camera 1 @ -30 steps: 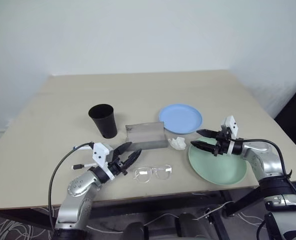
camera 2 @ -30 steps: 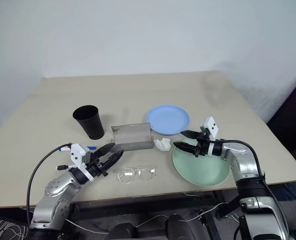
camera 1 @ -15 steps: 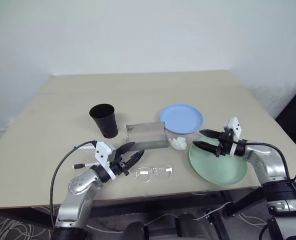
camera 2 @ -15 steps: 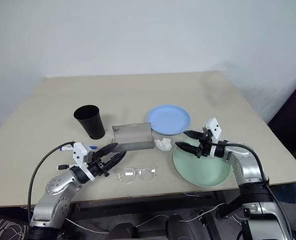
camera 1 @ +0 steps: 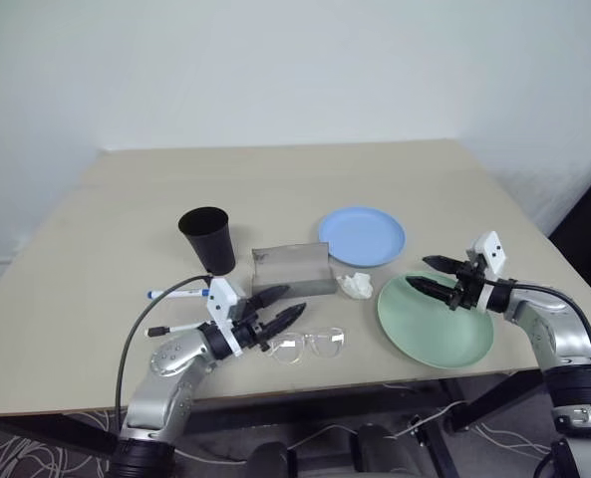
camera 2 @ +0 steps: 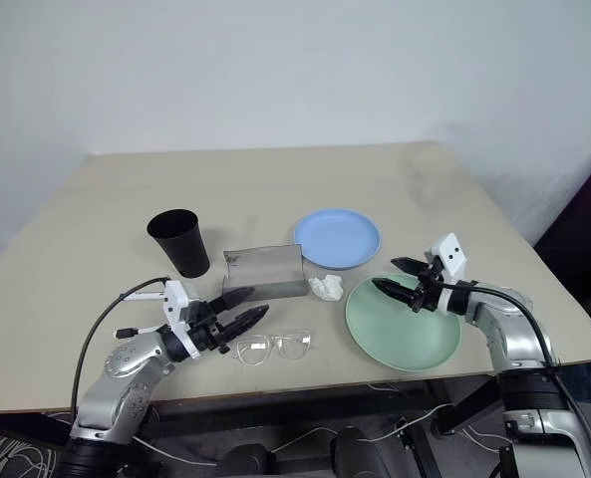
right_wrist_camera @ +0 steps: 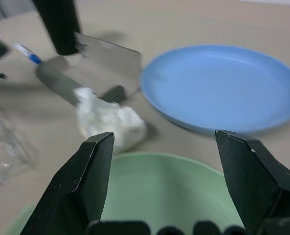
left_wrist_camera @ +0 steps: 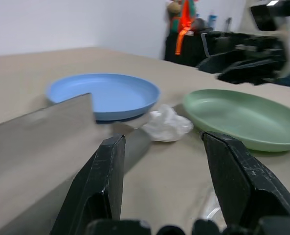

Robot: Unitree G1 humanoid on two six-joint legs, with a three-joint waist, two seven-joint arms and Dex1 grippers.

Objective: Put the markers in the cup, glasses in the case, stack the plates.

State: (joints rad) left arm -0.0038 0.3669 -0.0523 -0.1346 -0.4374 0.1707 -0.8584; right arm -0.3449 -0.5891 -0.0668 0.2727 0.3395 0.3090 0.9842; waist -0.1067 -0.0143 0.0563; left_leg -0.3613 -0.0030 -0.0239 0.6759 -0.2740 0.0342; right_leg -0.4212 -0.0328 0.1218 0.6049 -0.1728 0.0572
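Clear glasses [camera 1: 306,345] faint, markers [camera 1: 178,293] (arm-covered)

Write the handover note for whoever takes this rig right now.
Left gripper: open, empty, just left of the glasses.
Right gripper: open, empty, above the green plate.
Blue plate lies apart, behind the green one.
Case stands open, empty as far as visible.
Markers on the table by the left arm; cup upright.
Done: nothing. Left: all three jobs.

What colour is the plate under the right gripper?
Mint green plate, under the right gripper; clearest in the left eye view.
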